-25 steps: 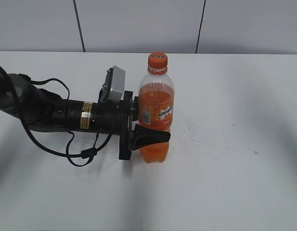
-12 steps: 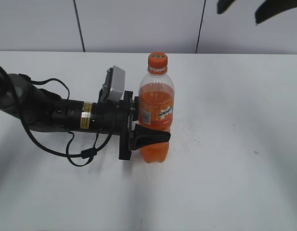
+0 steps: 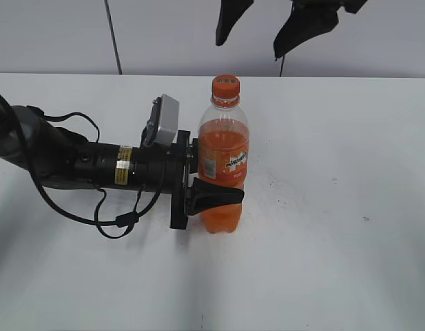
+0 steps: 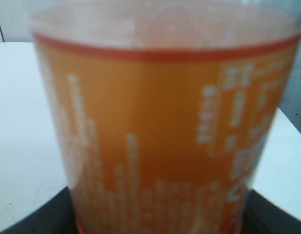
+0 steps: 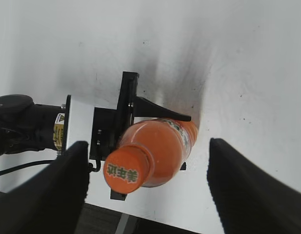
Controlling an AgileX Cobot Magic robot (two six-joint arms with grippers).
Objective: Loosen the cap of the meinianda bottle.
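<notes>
The meinianda bottle (image 3: 224, 162) stands upright on the white table, full of orange drink, with an orange-and-white label band. Its orange cap (image 3: 225, 85) sits on top, with a dark mark showing in the right wrist view (image 5: 126, 170). My left gripper (image 3: 215, 195) is shut on the bottle's lower body from the left; the label fills the left wrist view (image 4: 160, 141). My right gripper (image 3: 257, 31) hangs open above the bottle, to the right of the cap. In the right wrist view its two dark fingers straddle the cap (image 5: 148, 187) without touching it.
The left arm and its cable (image 3: 74, 165) lie across the left half of the white table (image 3: 336, 207). A grey panelled wall (image 3: 164, 34) stands behind the table. In the right wrist view the table's edge (image 5: 140, 214) runs just below the cap.
My right gripper has come in from the upper right and moved left, now hanging above the bottle. The left gripper and the bottle have not moved.
</notes>
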